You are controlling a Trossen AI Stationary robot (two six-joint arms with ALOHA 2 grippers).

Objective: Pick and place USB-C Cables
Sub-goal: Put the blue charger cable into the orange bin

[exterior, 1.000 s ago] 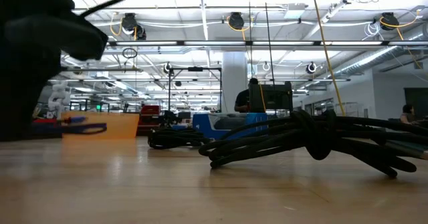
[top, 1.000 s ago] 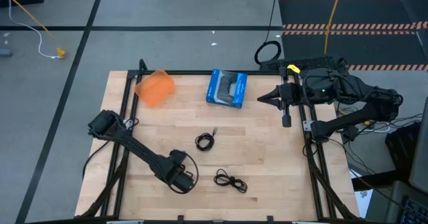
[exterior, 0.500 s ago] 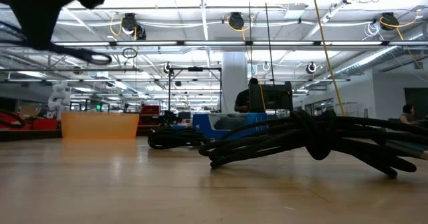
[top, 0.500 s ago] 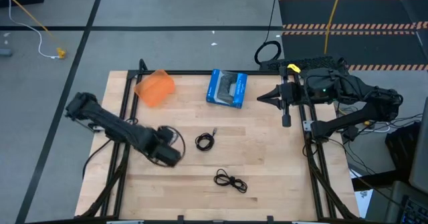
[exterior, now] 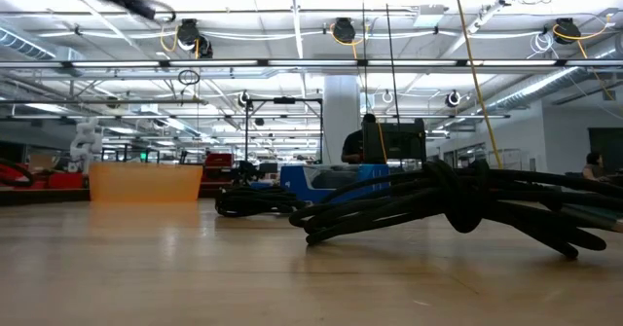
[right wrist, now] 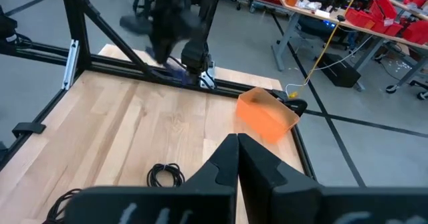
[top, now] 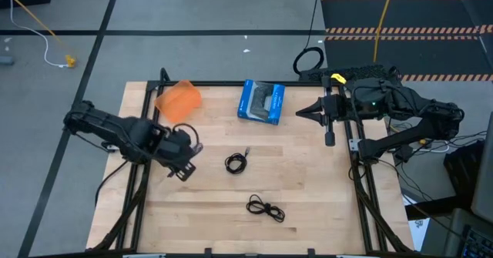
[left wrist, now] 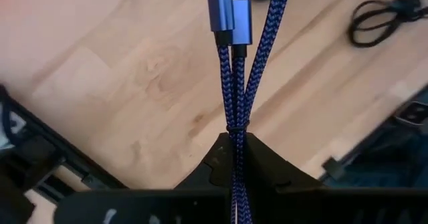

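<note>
You are mid-carry with the blue-purple cable (left wrist: 234, 83): the left gripper (top: 181, 152) hangs above the surface near its left edge, just short of the orange bin (top: 179, 101) in the far-left corner, and its fingers are closed tight on the bundle, as the left wrist view shows. There the bundled strands run out sideways from between the fingers, so the cable's long axis crosses the gripper's own line, with the metal-tipped plugs (left wrist: 229, 7) at the far, free end pointing away from the wrist. The bin looks like the likely drop point, though you could equally be meant to use the blue box (top: 262, 101) at the far edge; I cannot tell which. Either way, your next move calls for bringing the free end over the container's opening before you let go, so the straight bundle does not catch the rim. Two black coiled cables wait: one (top: 236, 162) near the middle of the surface, one (top: 266, 208) toward the near edge. The right gripper (top: 310, 112) rests at the far-right edge, its fingers pressed together on nothing.
</note>
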